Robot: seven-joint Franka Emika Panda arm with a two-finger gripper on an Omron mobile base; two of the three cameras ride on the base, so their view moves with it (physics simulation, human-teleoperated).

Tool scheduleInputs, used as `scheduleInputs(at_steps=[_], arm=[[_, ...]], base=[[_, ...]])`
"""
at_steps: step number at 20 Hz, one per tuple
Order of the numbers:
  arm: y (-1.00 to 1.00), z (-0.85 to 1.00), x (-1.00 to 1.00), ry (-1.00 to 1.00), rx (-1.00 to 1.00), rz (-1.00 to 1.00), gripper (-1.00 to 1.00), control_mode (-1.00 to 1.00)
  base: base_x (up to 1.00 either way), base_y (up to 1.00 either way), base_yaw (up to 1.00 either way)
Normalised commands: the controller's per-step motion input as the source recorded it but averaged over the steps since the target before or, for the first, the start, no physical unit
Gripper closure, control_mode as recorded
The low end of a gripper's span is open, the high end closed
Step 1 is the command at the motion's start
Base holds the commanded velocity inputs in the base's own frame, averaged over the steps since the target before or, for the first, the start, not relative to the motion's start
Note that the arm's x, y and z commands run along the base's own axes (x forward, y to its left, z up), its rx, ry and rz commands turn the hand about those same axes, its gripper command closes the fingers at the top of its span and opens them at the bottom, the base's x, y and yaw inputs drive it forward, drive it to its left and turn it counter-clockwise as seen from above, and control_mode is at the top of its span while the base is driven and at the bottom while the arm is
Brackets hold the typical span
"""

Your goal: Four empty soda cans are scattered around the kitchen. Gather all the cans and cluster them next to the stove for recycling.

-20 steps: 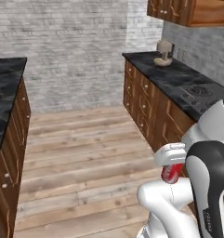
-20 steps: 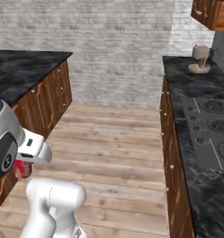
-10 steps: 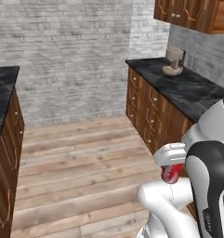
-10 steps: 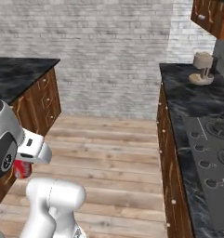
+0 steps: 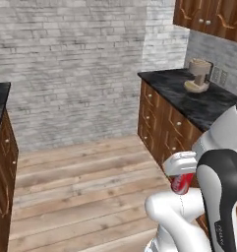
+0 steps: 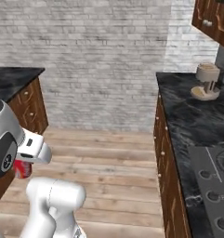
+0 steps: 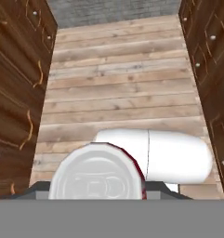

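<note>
One soda can [image 7: 98, 175] is in sight. The tool [image 5: 181, 173] grasps it, tucked low at 5 o'clock. One stove [image 6: 214, 180] lies on the desk [image 6: 187, 116].

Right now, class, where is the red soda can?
The red soda can is held in the shut gripper, low beside the robot's white body above the wood floor, left of the black counter carrying the beige coffee machine.

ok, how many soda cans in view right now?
1. The soda can is held in the gripper, carried low over the wood floor between the cabinet runs. Others may be out of frame.
</note>
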Motion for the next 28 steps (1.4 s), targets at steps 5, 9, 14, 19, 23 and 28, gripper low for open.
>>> scheduleInputs(at_steps=[5,9,14,19,23,28], arm=[[0.0,0.0,0.0,0.0,0.0,0.0,1.0,1.0],[0.0,0.0,0.0,0.0,0.0,0.0,1.0,1.0],[0.0,0.0,0.0,0.0,0.0,0.0,1.0,1.0],[0.0,0.0,0.0,0.0,0.0,0.0,1.0,1.0],[0.0,0.0,0.0,0.0,0.0,0.0,1.0,1.0],[0.0,0.0,0.0,0.0,0.0,0.0,1.0,1.0]], base=[[0.94,-0.19,-0.2],[0.63,-0.24,-0.29],[0.49,-0.17,-0.33],[0.4,-0.04,-0.36],[0.38,0.0,-0.42],[0.5,0.04,-0.48]])
